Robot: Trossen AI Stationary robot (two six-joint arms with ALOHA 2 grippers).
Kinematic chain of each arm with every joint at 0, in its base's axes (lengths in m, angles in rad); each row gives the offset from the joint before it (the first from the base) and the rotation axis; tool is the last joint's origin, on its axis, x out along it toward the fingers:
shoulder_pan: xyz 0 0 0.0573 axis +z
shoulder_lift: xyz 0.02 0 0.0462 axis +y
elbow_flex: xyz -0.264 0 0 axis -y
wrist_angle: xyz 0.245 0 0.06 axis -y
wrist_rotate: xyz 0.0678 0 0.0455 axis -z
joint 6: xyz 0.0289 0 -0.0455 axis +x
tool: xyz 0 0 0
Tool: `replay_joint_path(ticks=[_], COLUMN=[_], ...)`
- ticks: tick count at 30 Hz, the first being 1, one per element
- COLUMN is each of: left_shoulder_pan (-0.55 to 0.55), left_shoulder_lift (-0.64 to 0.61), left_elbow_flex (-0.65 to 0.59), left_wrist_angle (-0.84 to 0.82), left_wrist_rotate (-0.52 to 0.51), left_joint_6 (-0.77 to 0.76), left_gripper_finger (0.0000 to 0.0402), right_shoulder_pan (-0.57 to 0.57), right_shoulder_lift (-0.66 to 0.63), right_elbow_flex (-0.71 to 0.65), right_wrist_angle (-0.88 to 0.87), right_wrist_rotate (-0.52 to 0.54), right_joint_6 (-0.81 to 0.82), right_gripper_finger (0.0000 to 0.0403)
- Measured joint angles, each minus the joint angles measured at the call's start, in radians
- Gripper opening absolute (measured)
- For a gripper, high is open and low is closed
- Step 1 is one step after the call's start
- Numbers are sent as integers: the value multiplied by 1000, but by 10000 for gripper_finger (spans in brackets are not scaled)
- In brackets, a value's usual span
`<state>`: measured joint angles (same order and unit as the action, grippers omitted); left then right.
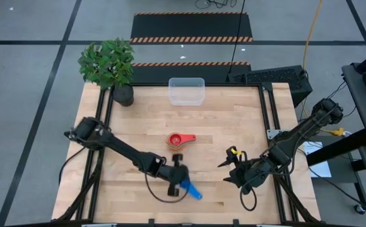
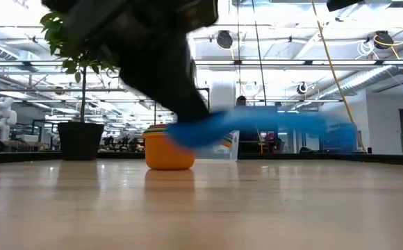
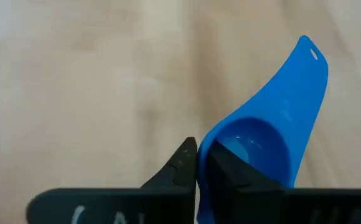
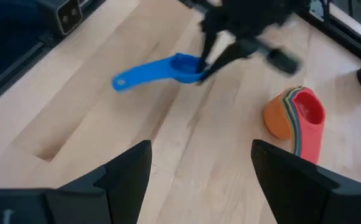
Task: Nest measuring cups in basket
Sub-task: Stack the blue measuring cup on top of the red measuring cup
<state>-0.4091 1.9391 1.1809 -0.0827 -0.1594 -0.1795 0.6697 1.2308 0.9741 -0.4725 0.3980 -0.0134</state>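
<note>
Left gripper point(image 1: 182, 183) pinches the rim of the blue measuring cup point(image 1: 192, 190) near the table's front edge, handle pointing away. Stack of nested cups point(image 1: 177, 140) sits mid-table; clear basket point(image 1: 187, 91) stands at the far edge. Right gripper point(image 1: 232, 165) hovers nearby, fingers spread.

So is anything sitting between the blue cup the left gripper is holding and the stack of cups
Nothing visible does. The left gripper pinches the blue cup by its rim near the table's front edge, and only bare wood lies between it and the nested stack. The right gripper waits open off to the side.
</note>
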Motion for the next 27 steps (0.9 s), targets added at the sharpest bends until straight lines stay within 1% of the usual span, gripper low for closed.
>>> replay_joint_path(ticks=[3, 7, 9, 12, 14, 16, 18, 20, 21, 23, 27], left_shoulder_pan=[-1, -25, -42, -57, -62, -62, -51, -34, -23, -2, 33], left_shoulder_lift=[-86, -216, -282, -359, -400, -434, -456, -473, -484, -489, -487], left_elbow_flex=[1, -8, -23, -66, -110, -163, -217, -269, -293, -332, -401], left_wrist_angle=[-121, -223, -216, -174, -106, -17, 74, 169, 192, 284, 377], left_wrist_rotate=[-123, -227, -287, -391, -429, -420, -392, -354, -332, -283, -191], left_joint_6=[-156, -284, -340, -365, -362, -352, -350, -343, -337, -330, -337], left_gripper_finger=[12, 13, 18, 17, 11, 10, 10, 16, 19, 22, 13], right_shoulder_pan=[1, 28, 46, 76, 98, 114, 121, 120, 116, 105, 76], right_shoulder_lift=[0, 2, 11, 45, 80, 121, 161, 193, 208, 230, 261], right_elbow_flex=[0, 0, 0, 0, 0, 0, 0, 0, 0, 0, 0], right_wrist_angle=[0, 14, 49, 130, 197, 274, 350, 434, 481, 567, 670], right_wrist_rotate=[55, 152, 196, 267, 355, 465, 572, 637, 655, 656, 641], right_joint_6=[-25, -103, -162, -277, -382, -522, -699, -852, -916, -1012, -1205], right_gripper_finger=[267, 267, 267, 267, 267, 267, 267, 267, 267, 267, 266])
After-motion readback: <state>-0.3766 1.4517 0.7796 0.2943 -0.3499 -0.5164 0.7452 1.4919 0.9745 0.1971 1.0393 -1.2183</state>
